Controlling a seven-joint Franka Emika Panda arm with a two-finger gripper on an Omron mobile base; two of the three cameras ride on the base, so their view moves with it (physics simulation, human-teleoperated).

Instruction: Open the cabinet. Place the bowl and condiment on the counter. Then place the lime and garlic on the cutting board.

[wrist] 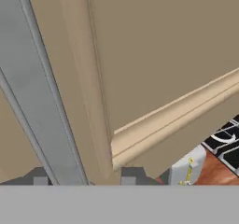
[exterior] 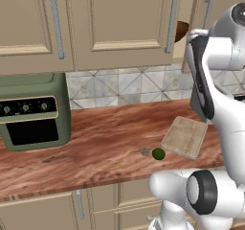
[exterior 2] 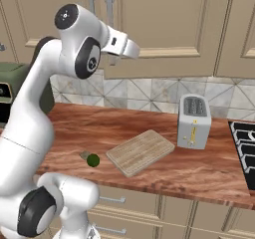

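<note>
Up at the cabinet (exterior: pixel 119 23), the hand (wrist: pixel 84 181) had its tips either side of the grey bar handle (wrist: pixel 37 92); whether they pinched it yet I could not tell. That handle looked stiff and smooth, best gripped squarely. Lime (exterior: pixel 158 153) and garlic (exterior: pixel 145 152) lay on the counter (exterior: pixel 95 147) beside the board (exterior: pixel 184 136).

Garlic (exterior: pixel 145 151) just left of lime (exterior: pixel 158 153) on counter (exterior: pixel 95 147), cutting board (exterior: pixel 184 136) right, cabinet (exterior: pixel 119 23) above
</note>
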